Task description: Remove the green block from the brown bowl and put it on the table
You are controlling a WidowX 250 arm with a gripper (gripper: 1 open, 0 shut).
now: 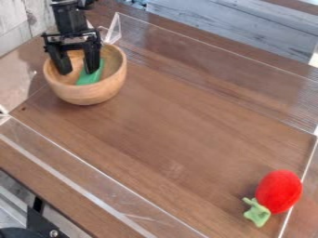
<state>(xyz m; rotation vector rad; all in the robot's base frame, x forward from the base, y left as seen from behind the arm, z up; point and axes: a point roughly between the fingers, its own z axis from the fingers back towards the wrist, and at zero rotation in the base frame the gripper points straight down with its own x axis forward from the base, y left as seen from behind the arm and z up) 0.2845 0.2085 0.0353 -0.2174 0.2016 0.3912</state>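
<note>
The brown bowl [85,85] sits on the table [187,121] at the upper left. Inside it lies the green block [85,77], partly hidden by the fingers. My black gripper [74,67] reaches down into the bowl from above, open, with one finger over the block and the other to the left of it. Whether the fingers touch the block cannot be made out.
A red plush fruit [280,191] with a light-green stem lies at the lower right corner. Clear plastic edging [74,186] runs around the tabletop, and a raised clear panel stands just behind the bowl.
</note>
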